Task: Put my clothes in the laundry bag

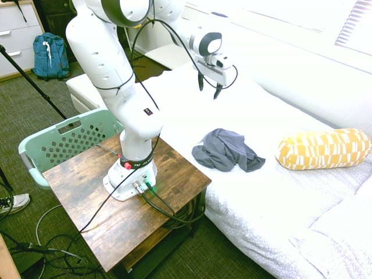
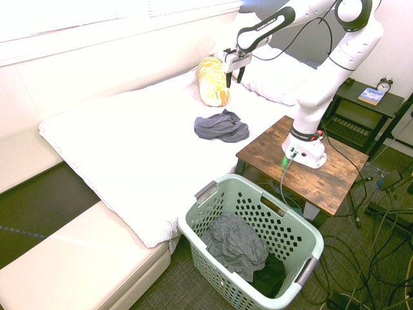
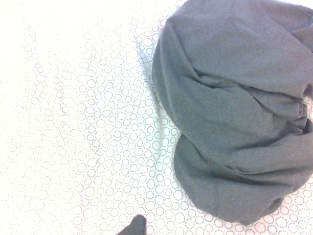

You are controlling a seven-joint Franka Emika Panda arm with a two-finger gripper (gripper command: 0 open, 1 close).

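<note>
- Gripper (image 1: 209, 93) open, nothing held; poised above bed (image 2: 135, 165).
- Garment (image 1: 224, 151) bunched on bed, nr edge by table (image 1: 87, 203); long axis unclear.
- Key relation: garment below fingers, off to one side in wrist view. Arm prob. needs small sideways shift, then descent.
- Basket (image 2: 303, 242) on floor, beside bed edge.

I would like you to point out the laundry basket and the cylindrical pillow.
Laundry basket (image 2: 289, 299): second exterior view, on its rim near the front corner.
Cylindrical pillow (image 1: 323, 149): first exterior view, middle of its patterned side.
</note>
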